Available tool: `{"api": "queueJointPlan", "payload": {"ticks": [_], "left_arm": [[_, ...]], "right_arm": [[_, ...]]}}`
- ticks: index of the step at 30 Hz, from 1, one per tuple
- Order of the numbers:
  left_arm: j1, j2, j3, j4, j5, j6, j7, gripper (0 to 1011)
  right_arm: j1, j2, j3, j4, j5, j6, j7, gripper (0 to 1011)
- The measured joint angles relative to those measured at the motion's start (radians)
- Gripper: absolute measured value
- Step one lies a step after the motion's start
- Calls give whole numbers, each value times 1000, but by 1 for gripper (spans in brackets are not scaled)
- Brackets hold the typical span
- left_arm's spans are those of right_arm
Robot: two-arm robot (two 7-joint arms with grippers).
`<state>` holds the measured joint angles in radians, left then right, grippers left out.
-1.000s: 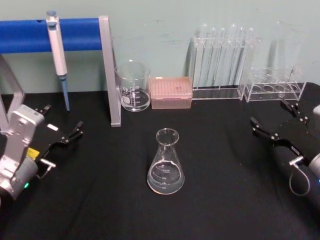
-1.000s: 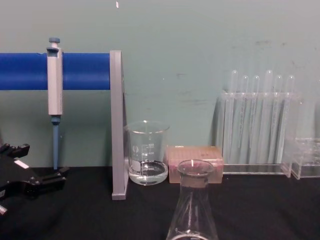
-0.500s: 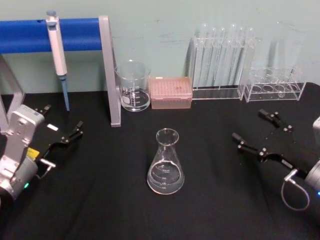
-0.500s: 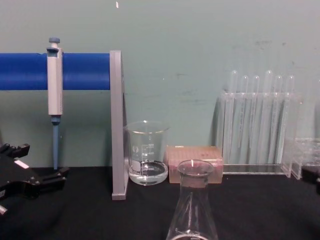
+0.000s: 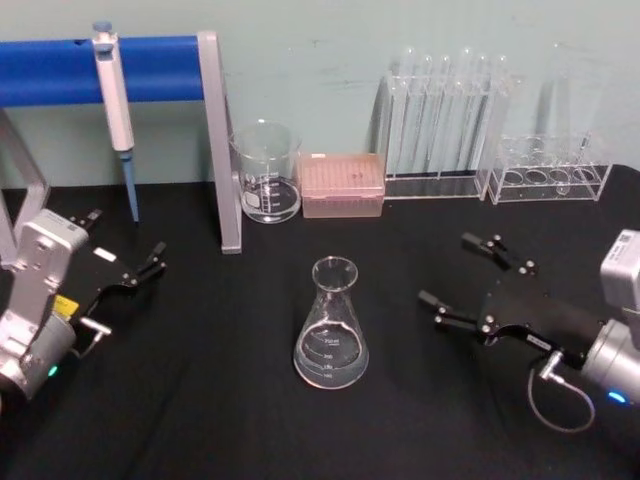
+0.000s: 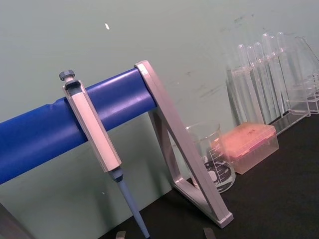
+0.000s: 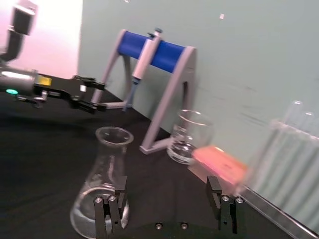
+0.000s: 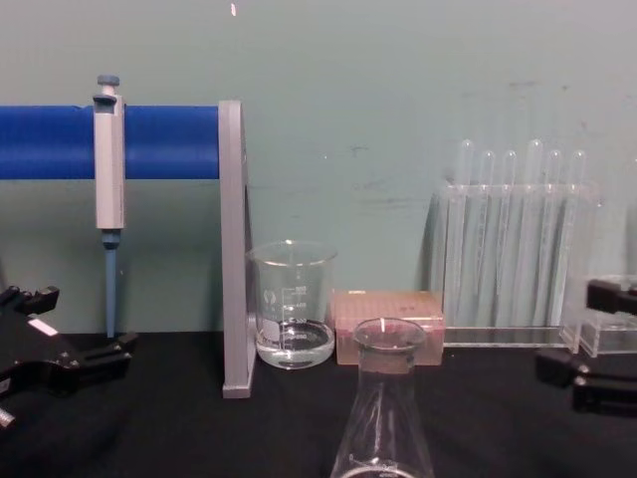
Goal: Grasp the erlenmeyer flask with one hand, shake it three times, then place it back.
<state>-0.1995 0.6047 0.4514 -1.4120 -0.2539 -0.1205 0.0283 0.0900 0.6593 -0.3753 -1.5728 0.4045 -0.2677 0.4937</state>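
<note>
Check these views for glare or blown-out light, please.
Right wrist view: the background behind the left gripper is washed out white. Head view: even light, soft glints on the erlenmeyer flask, and the open right gripper, apart to its right, casts no clear shadow.

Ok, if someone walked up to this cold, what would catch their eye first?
The erlenmeyer flask stands alone in the middle of the black table, a little clear liquid in its base. The right gripper is just to its right, fingers open toward it; the left gripper sits parked, open, at the table's left. At the back left, a bright blue bar carrying a pipette stands out.
</note>
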Motion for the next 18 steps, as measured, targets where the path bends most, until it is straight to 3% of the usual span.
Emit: {"api": "queueJointPlan", "payload": {"ticks": [18], "left_arm": [[0, 0, 0, 0, 0, 0, 0, 1001]], "right_arm": [[104, -95, -55, 114, 12, -16, 187, 1003]]}}
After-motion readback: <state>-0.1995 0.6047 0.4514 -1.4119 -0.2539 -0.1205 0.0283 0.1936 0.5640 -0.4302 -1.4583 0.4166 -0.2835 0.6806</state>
